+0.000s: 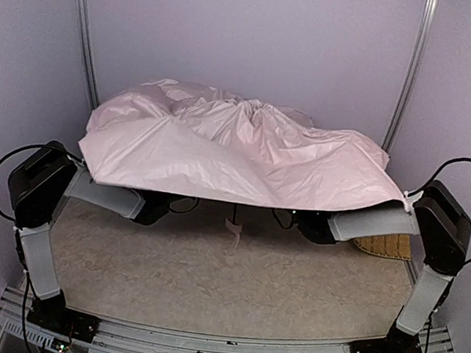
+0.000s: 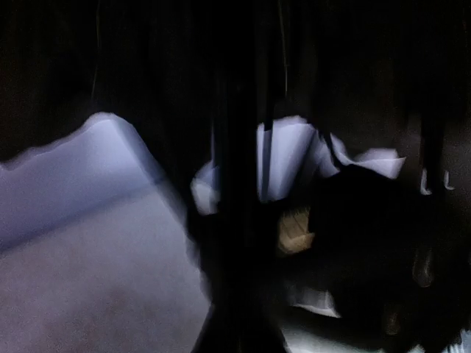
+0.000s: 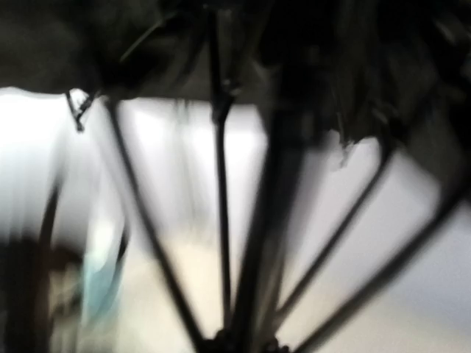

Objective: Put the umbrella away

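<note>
The umbrella (image 1: 238, 148) hangs open and slumped above the back half of the bench, its canopy reaching nearly from the left edge to the right edge. The crown is bunched toward the back, just right of centre.

Both arms go in under the front hem. The left arm (image 1: 108, 198) enters from the left edge and the right arm (image 1: 364, 226) from the right edge, and each ends in shadow beneath the cloth. Neither the left claw nor the right claw shows its tips in the overhead view. Both wrist views are dark and smeared, so I cannot tell whether either claw is spread, pressed together or pinching anything.

The umbrella sits above and around both claws, not in front of them. A thin dark line and a pale strap (image 1: 233, 230) hang below the hem at mid-bench, between the two wrists. By that, the shaft probably runs from the crown at the back down toward the front at centre, about equally near each arm. The right wrist view looks up at thin black ribs (image 3: 221, 184) fanning from a thicker dark shaft (image 3: 268, 220), so that claw seems close to the hub.

The cloth is pale pink, creased and sagging, with a black underside. A straw mat (image 1: 383, 245) peeks out near the right edge.
</note>
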`<state>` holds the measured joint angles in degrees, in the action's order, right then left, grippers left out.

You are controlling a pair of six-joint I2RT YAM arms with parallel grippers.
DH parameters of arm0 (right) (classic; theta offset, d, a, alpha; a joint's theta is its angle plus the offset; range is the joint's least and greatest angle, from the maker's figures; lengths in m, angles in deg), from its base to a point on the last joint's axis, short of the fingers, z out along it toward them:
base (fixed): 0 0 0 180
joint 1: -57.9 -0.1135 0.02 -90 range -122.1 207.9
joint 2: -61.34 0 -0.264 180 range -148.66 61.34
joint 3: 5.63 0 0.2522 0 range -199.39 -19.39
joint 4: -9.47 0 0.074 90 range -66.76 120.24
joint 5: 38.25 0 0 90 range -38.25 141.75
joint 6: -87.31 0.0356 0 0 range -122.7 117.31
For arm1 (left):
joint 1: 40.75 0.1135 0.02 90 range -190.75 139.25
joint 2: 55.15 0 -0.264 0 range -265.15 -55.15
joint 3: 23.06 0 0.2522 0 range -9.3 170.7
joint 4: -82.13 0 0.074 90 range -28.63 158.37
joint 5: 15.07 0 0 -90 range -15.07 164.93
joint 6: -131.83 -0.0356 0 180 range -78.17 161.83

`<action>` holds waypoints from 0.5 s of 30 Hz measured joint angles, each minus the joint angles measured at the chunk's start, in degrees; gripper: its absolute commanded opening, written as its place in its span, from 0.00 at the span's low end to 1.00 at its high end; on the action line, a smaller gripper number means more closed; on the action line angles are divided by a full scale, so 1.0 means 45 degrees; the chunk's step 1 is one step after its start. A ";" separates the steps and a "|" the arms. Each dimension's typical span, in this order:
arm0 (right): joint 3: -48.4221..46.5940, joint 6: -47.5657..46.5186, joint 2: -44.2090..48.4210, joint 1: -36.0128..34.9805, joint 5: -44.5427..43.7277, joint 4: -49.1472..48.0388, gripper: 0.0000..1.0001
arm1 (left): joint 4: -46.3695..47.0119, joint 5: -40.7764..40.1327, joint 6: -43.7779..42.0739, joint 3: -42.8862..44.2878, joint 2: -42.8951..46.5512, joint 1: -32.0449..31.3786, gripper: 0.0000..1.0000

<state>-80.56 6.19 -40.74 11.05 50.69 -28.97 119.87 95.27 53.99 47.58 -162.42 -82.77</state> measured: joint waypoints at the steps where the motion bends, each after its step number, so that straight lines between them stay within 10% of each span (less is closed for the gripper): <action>1: 0.0243 -0.0058 -0.0238 -0.0243 0.0267 0.0413 0.09 | 0.0690 -0.0131 0.0253 0.0160 0.0000 0.0073 0.00; 11: 0.0175 0.0209 -0.0146 -0.0034 0.1190 0.1214 0.02 | 0.1885 0.0384 0.1127 0.0005 -0.0257 0.0325 0.00; 15: 0.0151 0.0573 0.0141 0.0209 0.1977 0.1642 0.00 | 0.2016 0.0617 0.1146 -0.0117 -0.0248 0.0296 0.21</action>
<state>-79.88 8.77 -40.11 11.99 59.59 -21.58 128.94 98.04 59.15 47.06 -163.53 -81.44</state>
